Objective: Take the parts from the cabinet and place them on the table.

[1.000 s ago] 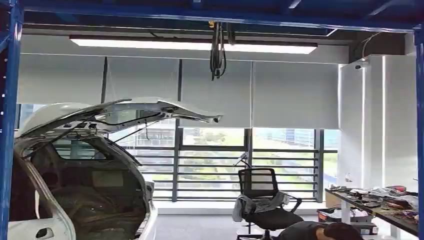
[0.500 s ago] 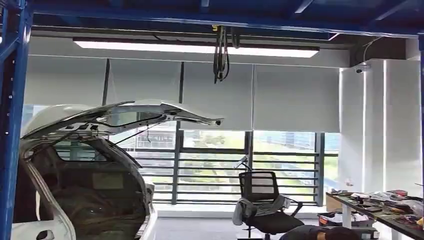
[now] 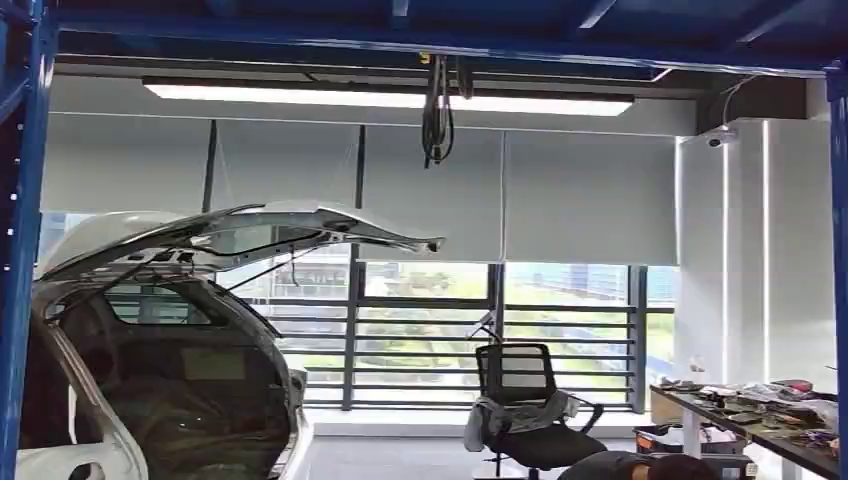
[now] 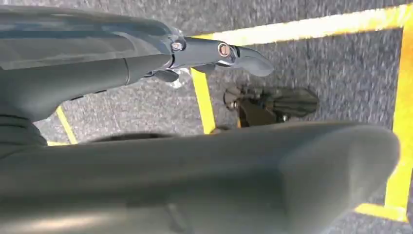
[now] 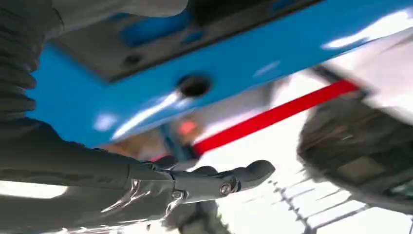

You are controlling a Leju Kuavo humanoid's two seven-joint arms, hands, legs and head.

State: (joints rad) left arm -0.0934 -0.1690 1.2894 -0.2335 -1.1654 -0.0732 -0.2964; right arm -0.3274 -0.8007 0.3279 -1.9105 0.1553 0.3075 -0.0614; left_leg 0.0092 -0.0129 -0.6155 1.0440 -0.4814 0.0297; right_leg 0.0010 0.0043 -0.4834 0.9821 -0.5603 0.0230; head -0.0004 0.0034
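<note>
Workshop bay ahead of you with blue frame (image 3: 18,250), white car (image 3: 150,380) hatch raised, cluttered table (image 3: 770,425) at right edge, your left hand (image 4: 195,146) empty, fingers apart over grey floor (image 4: 316,63), right hand (image 5: 146,185) empty, fingers extended beneath blue beam (image 5: 243,63), parts not identifiable.

A dark table (image 3: 700,405) at the right edge carries scattered small parts (image 3: 775,405)
</note>
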